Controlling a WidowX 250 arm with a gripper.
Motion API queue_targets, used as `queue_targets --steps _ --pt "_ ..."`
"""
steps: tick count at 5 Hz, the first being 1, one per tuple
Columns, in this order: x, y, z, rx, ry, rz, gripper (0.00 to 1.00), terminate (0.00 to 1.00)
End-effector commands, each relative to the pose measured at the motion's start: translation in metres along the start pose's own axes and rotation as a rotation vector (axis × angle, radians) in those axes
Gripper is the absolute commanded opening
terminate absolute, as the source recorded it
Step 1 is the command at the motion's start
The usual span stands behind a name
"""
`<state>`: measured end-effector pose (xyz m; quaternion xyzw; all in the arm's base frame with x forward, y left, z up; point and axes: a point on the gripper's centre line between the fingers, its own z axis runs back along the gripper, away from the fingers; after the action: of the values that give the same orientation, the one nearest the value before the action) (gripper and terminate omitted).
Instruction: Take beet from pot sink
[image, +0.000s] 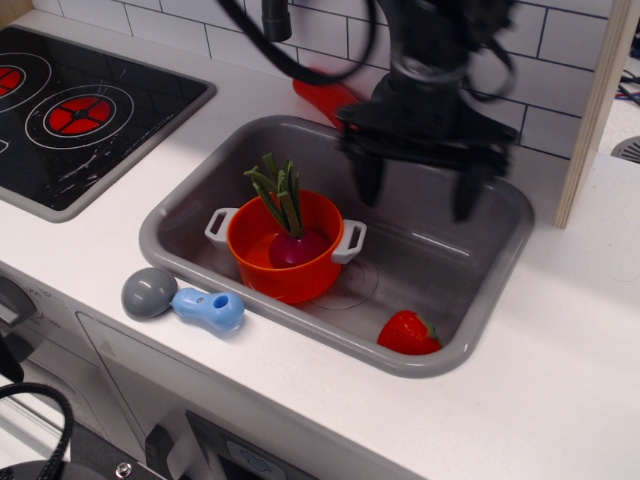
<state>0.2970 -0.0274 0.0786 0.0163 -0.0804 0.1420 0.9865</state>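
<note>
The beet (296, 243) sits in the orange pot (285, 272), its purple bulb low inside and its green stalks (277, 192) sticking up to the left. The pot stands in the left half of the grey sink (440, 255). My gripper (417, 196) hangs open and empty above the middle of the sink, to the right of the pot and higher than it. Its two black fingers (367, 180) point down, wide apart. The image of the arm is blurred.
A red strawberry (408, 333) lies in the sink's front right corner. A red sausage-shaped toy (322, 96) lies behind the sink, partly hidden by the arm. A grey and blue utensil (183, 300) lies on the counter in front. The stove (75, 110) is at left.
</note>
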Motion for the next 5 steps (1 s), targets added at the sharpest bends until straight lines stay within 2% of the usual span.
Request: queue_targets --steps 1,2,3,5 --pt "0.023 0.065 0.026 0.018 -0.087 0.066 1.00 0.00" --pt "0.030 0.091 0.028 0.041 -0.100 0.110 1.00 0.00" --pt "0.030 0.097 0.014 0.042 -0.091 0.134 1.00 0.00" --pt "0.026 0.088 -0.019 0.008 -0.107 0.124 1.00 0.00"
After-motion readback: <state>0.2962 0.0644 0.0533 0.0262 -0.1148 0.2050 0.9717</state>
